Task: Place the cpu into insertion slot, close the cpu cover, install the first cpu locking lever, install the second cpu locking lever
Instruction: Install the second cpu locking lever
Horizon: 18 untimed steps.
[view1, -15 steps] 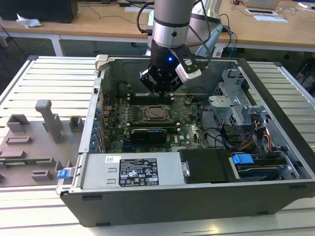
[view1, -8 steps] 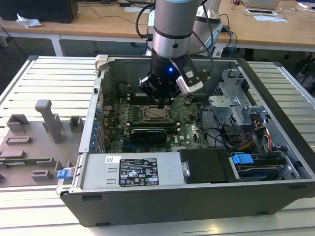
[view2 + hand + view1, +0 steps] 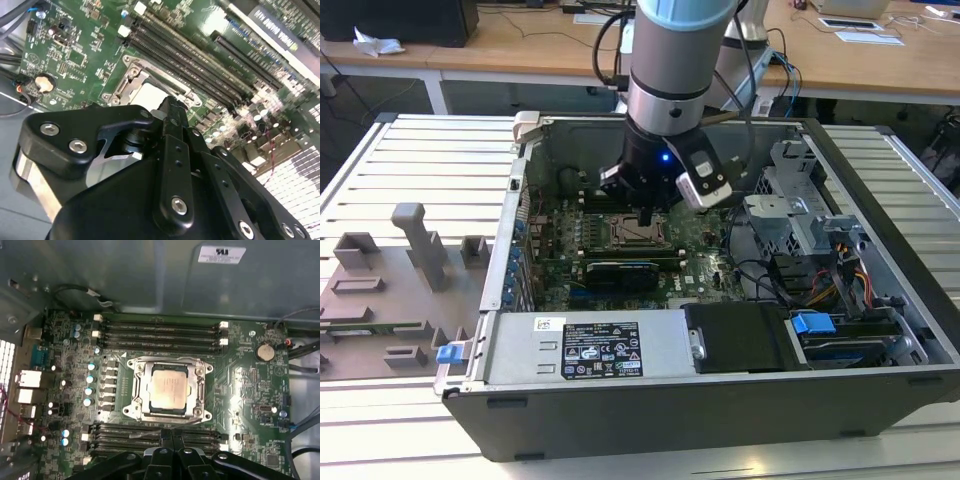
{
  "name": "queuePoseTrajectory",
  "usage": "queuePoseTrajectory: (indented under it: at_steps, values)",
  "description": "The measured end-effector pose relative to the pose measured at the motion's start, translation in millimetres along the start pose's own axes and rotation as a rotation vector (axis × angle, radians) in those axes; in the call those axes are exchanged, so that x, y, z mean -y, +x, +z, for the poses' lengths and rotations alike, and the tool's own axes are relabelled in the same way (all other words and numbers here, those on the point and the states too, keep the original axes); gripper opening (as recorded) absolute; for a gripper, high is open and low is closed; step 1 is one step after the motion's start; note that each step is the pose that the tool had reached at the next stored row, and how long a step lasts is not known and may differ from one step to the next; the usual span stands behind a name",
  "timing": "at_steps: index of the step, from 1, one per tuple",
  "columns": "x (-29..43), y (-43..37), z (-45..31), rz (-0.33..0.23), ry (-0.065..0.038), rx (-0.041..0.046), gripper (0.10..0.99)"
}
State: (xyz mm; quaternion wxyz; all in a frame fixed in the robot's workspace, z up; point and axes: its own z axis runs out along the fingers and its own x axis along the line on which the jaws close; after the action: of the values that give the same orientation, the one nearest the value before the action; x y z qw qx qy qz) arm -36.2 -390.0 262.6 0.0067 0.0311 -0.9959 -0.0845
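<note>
At the exterior view's left a grey fixture tray (image 3: 390, 290) lies on the slatted table (image 3: 410, 150), well apart from the work. Mid-frame sits the open PC case (image 3: 720, 400), its motherboard (image 3: 560, 270) facing up so the arm can come straight down on it. The gripper (image 3: 645, 213) hangs just above the slot (image 3: 635, 232), near the frame's centre.

In the first wrist view the cpu (image 3: 168, 389) is seated in the slot (image 3: 169, 390) at centre frame, and the cover (image 3: 138, 390) lies flat around it, its window framing the chip — so placing and closing look done. A thin lever (image 3: 150, 432) runs along the slot's lower edge, close to the fingers (image 3: 172, 439), which look drawn together on nothing — likely to press rather than grasp.
</note>
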Motion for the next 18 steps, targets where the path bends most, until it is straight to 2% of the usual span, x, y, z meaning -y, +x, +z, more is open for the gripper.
queuePoseTrajectory:
  at_steps: [2, 4, 5, 11, 16, 18]
  values:
    - [2.3, 0.7, 0.8, 0.000, -0.009, 0.0005, 0.106]
    - [4.5, 1.3, 2.0, -0.001, -0.026, 0.0015, 0.106]
    - [5.3, 1.5, 3.9, -0.001, -0.031, 0.0020, 0.106]
    - [7.9, 2.7, 16.1, -0.001, -0.032, 0.0019, 0.106]
    - [9.0, 8.8, 26.4, -0.001, -0.032, 0.0019, 0.106]
    - [8.6, 15.0, 34.5, -0.001, -0.032, 0.0019, 0.106]
